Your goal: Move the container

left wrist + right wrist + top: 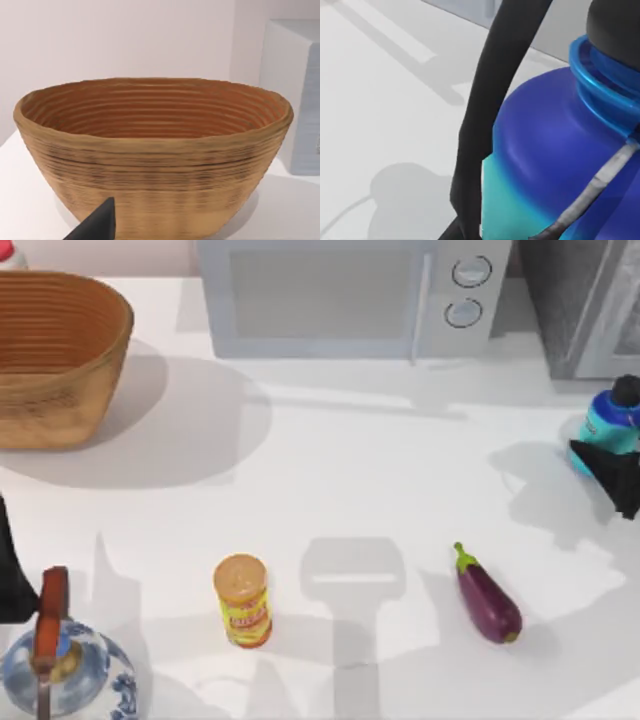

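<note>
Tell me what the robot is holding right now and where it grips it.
The right gripper is shut on the container, clamping its cyan lower body.

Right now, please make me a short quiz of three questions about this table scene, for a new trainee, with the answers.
1. True or false: the container stands at the table's right edge, with the right gripper at it.
2. Which object lies closest to the can? A) basket B) eggplant C) microwave
3. Fill in: in the left wrist view, the left gripper's dark fingertip points toward the ____.

Key:
1. True; in the right wrist view a dark finger lies against the blue bottle's side.
2. B
3. basket
</note>
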Motion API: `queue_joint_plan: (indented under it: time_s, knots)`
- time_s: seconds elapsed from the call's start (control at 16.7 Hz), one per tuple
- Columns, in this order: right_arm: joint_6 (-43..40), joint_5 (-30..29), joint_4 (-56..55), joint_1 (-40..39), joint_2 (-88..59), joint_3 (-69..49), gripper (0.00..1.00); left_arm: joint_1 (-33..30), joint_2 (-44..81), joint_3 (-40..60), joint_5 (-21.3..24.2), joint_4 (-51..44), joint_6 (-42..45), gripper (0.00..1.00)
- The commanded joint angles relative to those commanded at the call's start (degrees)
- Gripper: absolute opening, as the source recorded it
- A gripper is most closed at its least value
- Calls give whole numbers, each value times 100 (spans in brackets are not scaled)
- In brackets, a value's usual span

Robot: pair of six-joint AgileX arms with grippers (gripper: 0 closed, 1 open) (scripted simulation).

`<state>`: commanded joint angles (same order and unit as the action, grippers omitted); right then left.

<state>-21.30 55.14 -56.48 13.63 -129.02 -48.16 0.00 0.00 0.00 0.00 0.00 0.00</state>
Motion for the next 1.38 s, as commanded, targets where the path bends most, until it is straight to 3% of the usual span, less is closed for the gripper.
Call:
queue_joint_plan:
  time_s: [0.3, 0.54, 0.96, 1.38]
  knots:
    - [-1220, 1751, 1870, 1961, 532, -424, 0, 0, 0, 0, 0, 0, 0, 100]
    - [-1706, 2597, 2745, 2832, 756, -533, 0, 0, 0, 0, 0, 0, 0, 100]
    - [-1690, 2667, 2740, 2814, 739, -530, 0, 0, 0, 0, 0, 0, 0, 100]
    - [-662, 2455, 1124, 1873, 408, -468, 0, 0, 0, 0, 0, 0, 0, 100]
